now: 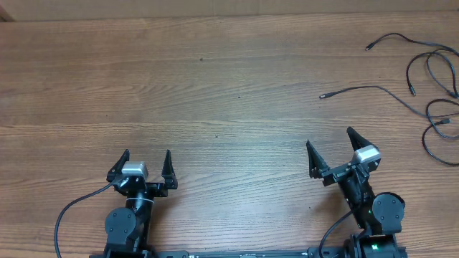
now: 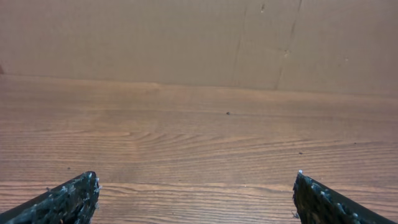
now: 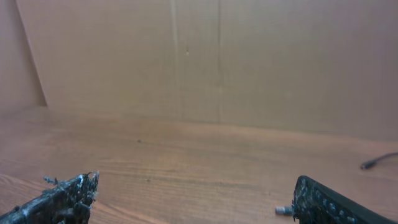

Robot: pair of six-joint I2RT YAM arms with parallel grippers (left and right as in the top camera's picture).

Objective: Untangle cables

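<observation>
The cables are thin black cords looped together at the far right of the wooden table. One loose end with a plug tip reaches left toward the middle. My right gripper stands open below and left of the tangle, apart from it, nothing between its fingers. In the right wrist view, the right gripper is open; a small plug tip peeks beside its right finger and a cable end lies at the right edge. My left gripper is open over bare wood at the near left.
A brown cardboard wall rises behind the table's far edge. The thicker black arm wire curves beside the left arm's base. The cables run off the right edge of the overhead view.
</observation>
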